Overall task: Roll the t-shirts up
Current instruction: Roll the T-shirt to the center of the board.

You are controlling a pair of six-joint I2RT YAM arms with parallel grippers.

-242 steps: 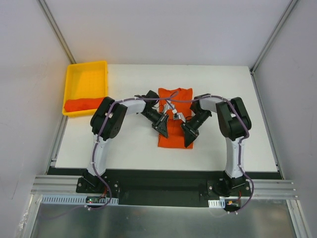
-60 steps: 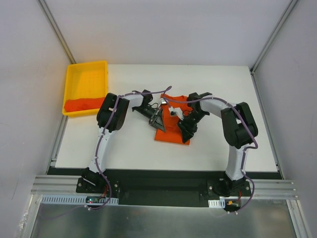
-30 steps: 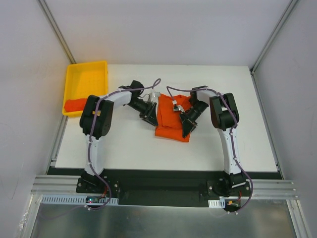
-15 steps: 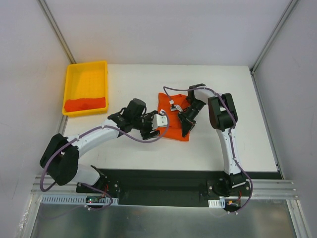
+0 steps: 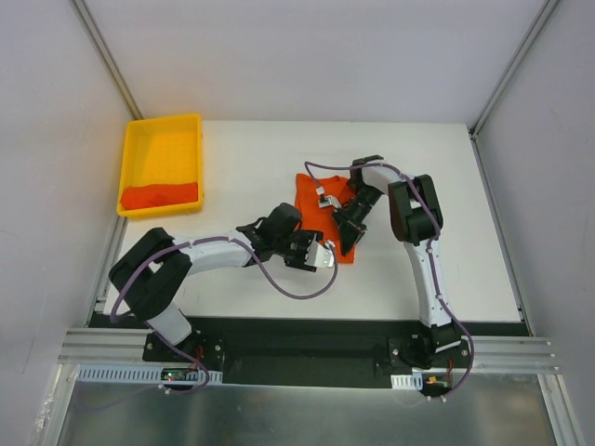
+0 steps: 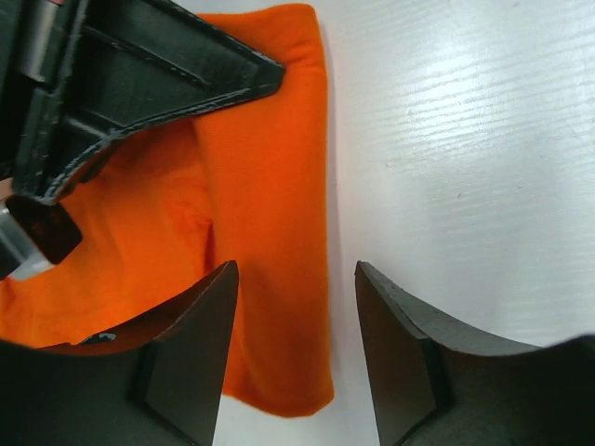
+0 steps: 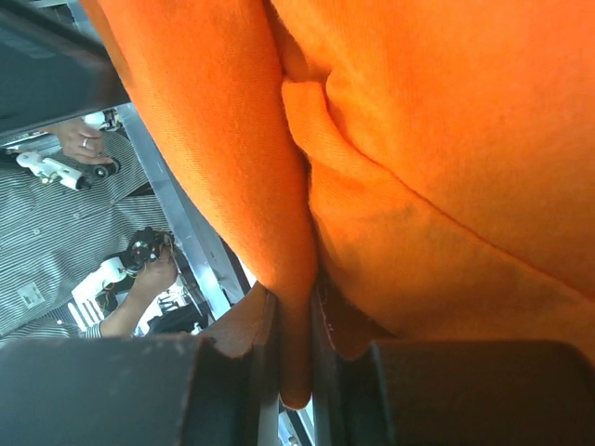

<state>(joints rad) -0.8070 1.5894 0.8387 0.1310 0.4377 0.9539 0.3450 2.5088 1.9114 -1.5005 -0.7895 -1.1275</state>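
An orange t-shirt (image 5: 310, 193) lies folded into a short bundle at mid-table. My right gripper (image 5: 347, 238) is at its near right corner, and the right wrist view shows it shut (image 7: 296, 307) on a pinched fold of the orange cloth (image 7: 446, 139). My left gripper (image 5: 324, 255) sits low at the bundle's near edge. In the left wrist view it is open (image 6: 296, 271), its jaws astride the shirt's folded edge (image 6: 274, 214) without closing on it. A second orange t-shirt (image 5: 160, 195) lies in the yellow tray (image 5: 164, 149).
The yellow tray stands at the table's far left corner. The left arm (image 5: 214, 251) stretches low across the near left of the table. The right gripper's black body (image 6: 130, 84) fills the upper left of the left wrist view. Bare white tabletop (image 5: 446, 214) lies right of the shirt.
The shirt has gone from a long flat strip to a shorter bundle. My left gripper turned at the shirt's near left corner. The right gripper let go and took hold again.
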